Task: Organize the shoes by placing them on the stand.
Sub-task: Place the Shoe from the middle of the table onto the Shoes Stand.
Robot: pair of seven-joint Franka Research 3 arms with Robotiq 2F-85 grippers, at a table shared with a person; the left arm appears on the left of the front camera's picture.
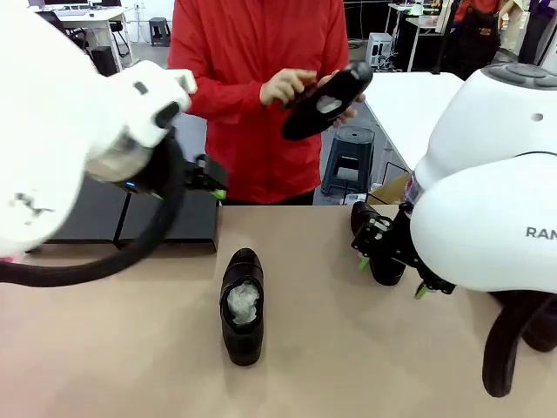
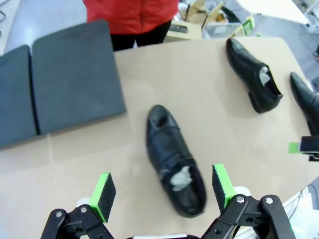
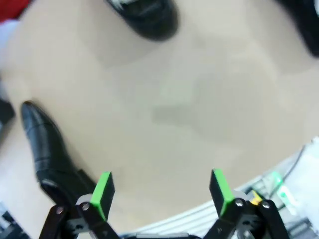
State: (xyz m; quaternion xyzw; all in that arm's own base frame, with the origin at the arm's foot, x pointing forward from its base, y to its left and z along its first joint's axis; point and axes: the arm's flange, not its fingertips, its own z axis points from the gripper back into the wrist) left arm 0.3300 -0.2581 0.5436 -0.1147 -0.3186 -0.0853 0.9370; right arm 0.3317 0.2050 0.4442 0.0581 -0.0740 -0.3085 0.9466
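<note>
- We saw the left gripper (image 2: 162,185) with its jaws spread wide and nothing clamped between the green pads.
- In the front view it hung above the table (image 1: 348,357), near the right corner of the stand (image 1: 196,222).
- The stand, two dark flat panels side by side (image 2: 70,79), sat at the robot's left, along the far side of the table, just in front of the person in red.
- The middle shoe (image 2: 172,162) lay on the tabletop, clear of the stand, its rounded toe towards the far side and pale stuffing showing in its opening.
- In the left wrist view its heel end fell between the two open fingers, but the gripper was well above it and not touching.
- The right gripper (image 3: 160,188) was also wide open and held nothing, low over the table's right side (image 1: 392,277).
- A nearby shoe (image 3: 47,149) lay beside one of its fingers; we could not tell whether they touched.
- A second shoe (image 2: 253,74) lay on the table well to the right of the middle shoe, and a third shoe (image 2: 306,104) showed at the edge beyond it.
- The person's hand (image 1: 285,85) held a further shoe, the held shoe (image 1: 326,103), tilted at chest height above the far edge.
</note>
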